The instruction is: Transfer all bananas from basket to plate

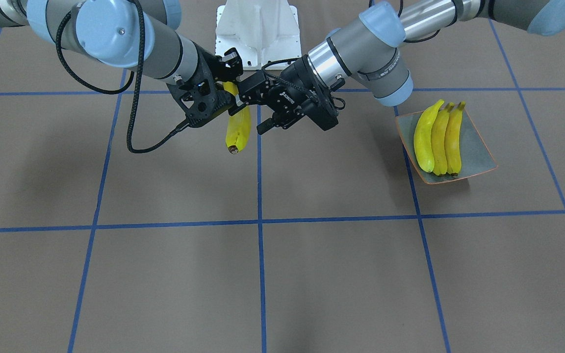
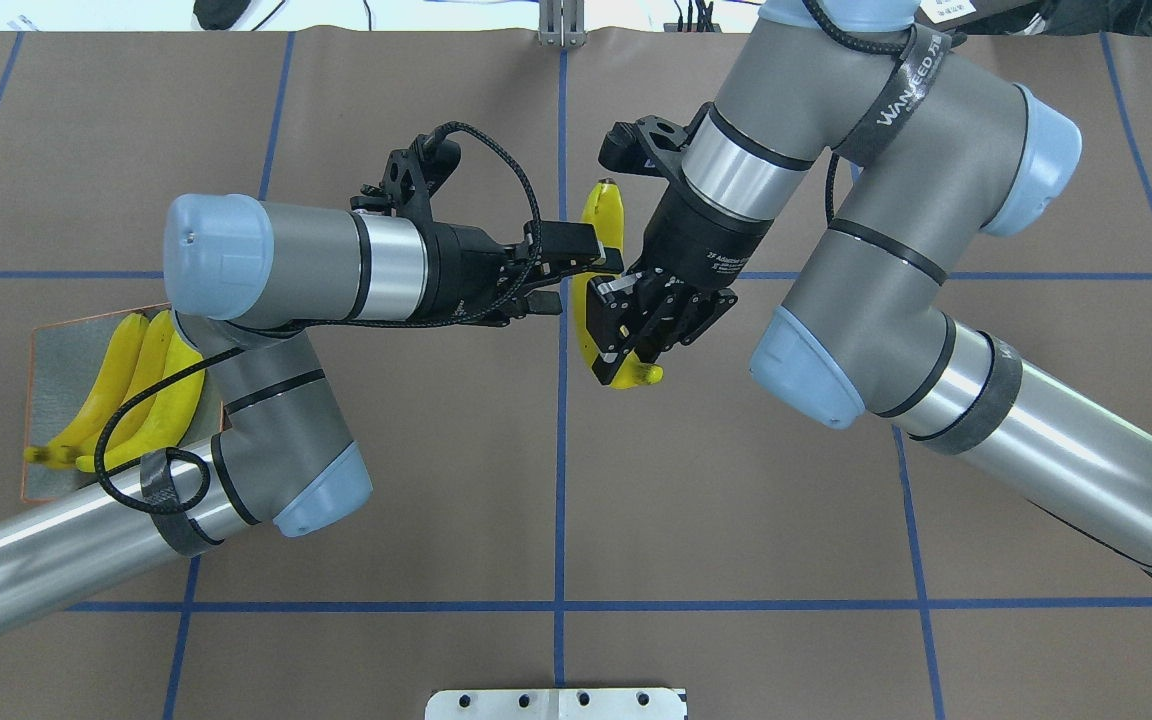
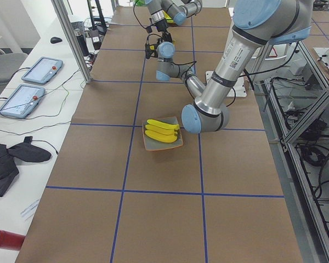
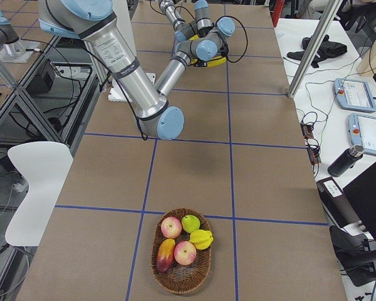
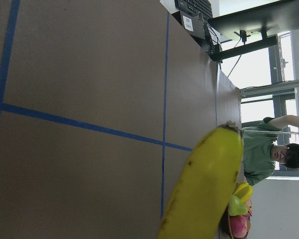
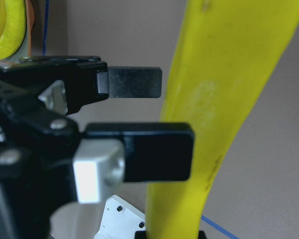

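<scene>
Overhead exterior gives you the clearest read. At the far left, the plate [image 2: 56, 350] sits on the table [image 2: 436, 500] with three bananas [image 2: 136, 390] lying side by side on it, touching one another and partly covered by the left arm [image 2: 316, 265].

Moving right, that arm reaches across toward the middle blue tape line [image 2: 561, 480]. The left end effector [image 2: 581, 275] is spread wide there and grips nothing. One finger crosses the fourth banana [image 2: 604, 215], and the other stands just to its left. In the right wrist-mounted view you'll see its fingers [image 6: 157, 152] parted the same way: the nearer one passes in front of the yellow skin, and the farther pad stops just short of it. You cannot tell whether either pad actually touches the fruit.

The fourth banana is held above the table beside the tape line, running lengthwise along it, well apart from the plate. The right end effector [image 2: 626, 340] is clamped on the half nearer the robot, and the banana's stub end pokes out past the grip.

Farther right, the exterior right view shows you the basket [image 4: 187, 281] at the table's end, well apart from both arms. It holds red apples [image 4: 185, 253] and other fruit [image 4: 200, 238].
</scene>
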Motion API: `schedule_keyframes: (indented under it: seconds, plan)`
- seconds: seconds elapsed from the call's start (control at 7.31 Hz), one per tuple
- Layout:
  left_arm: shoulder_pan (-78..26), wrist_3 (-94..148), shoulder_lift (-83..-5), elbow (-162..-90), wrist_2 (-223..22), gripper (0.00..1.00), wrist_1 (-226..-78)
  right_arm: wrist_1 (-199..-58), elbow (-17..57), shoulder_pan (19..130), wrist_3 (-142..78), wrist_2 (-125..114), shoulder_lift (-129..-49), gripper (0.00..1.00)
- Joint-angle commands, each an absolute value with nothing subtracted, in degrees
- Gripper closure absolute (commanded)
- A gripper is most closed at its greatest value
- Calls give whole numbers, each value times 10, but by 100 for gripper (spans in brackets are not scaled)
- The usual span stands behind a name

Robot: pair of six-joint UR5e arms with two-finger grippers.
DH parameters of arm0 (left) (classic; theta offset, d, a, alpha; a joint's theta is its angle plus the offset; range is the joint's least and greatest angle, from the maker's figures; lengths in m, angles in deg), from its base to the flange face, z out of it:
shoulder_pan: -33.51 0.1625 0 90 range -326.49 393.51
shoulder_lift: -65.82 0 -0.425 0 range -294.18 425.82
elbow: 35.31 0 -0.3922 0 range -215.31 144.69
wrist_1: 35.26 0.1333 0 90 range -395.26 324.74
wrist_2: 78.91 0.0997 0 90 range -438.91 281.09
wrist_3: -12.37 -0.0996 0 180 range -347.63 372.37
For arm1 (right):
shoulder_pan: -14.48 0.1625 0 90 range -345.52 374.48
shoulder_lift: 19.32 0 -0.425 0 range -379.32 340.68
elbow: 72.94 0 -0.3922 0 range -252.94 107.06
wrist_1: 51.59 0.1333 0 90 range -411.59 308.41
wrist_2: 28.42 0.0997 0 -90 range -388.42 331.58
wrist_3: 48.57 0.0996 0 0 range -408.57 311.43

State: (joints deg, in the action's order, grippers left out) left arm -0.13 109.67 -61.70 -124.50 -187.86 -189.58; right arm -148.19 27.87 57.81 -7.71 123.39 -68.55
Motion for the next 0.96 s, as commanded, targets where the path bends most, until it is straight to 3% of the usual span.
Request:
schedule_keyframes:
  seconds: [0.0, 0.14, 0.55, 0.82]
  plan:
    - [4, 1097, -625, -1241, -1868, 0, -1895, -1482, 280, 574, -77, 1235, -686, 100]
    - [4, 1097, -626, -1237, -1868, 1, -1895, -1481, 280, 574, -77, 1235, -686, 100]
    - [4, 1097, -629, -1226, -1867, 43, -1895, -1480, 282, 574, -77, 1237, -687, 100]
    - [4, 1098, -629, -1226, -1868, 100, -1896, -1477, 282, 575, -78, 1237, -688, 100]
